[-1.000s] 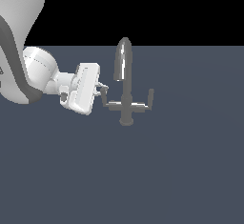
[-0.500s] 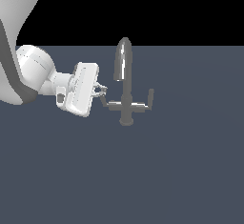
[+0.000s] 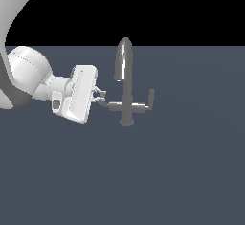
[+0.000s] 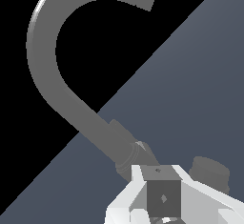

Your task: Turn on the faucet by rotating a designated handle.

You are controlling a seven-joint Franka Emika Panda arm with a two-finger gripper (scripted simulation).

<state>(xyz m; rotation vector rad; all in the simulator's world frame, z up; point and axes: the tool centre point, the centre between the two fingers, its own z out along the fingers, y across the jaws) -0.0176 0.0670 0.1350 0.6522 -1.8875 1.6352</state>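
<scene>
The grey metal faucet (image 3: 126, 92) stands mid-scene with its arched spout (image 4: 42, 61) rising over the central post. One lever sticks out to the exterior view's right with its tip upturned (image 3: 151, 98). The other one, the handle (image 3: 113, 105), runs toward the exterior view's left to my gripper (image 3: 99, 96). In the wrist view my dark fingertip pads fill the gap between my white fingers (image 4: 137, 184). The gripper (image 4: 158, 171) appears shut against the outside of the handle's tip, which hides it in the exterior view.
The faucet sits on a flat blue-grey surface (image 3: 182, 171) that runs to a black backdrop. My white arm (image 3: 26, 75) comes in from the exterior view's left. A dark round part of the faucet (image 4: 209, 171) shows beyond my fingers.
My hand has shifted slightly toward the exterior view's left and tilted a little. The faucet's spout and right lever look unchanged.
</scene>
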